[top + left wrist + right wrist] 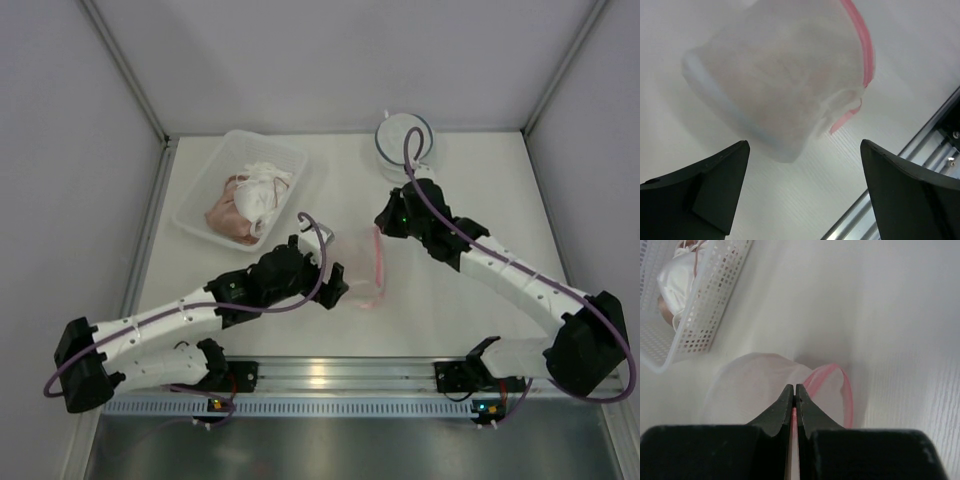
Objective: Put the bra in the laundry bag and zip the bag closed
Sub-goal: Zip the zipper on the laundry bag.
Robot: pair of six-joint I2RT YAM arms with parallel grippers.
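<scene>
Right gripper (793, 388) pinching laundry bag (750, 385) by pink edge, left gripper (804, 145) spread just beside it, bra (262, 190) in basket (193, 216), far-left corner.

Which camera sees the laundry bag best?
The left wrist view: the laundry bag shows large with nothing in front. The top view shows it small and far away. In the right wrist view the right gripper hides part of it.

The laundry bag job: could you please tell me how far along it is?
Done: nothing certain; bras lie in the basket. In hand: right fingers are shut on the pink rim of the laundry bag, left fingers open beside it. Left: bagging a bra and zipping.
</scene>
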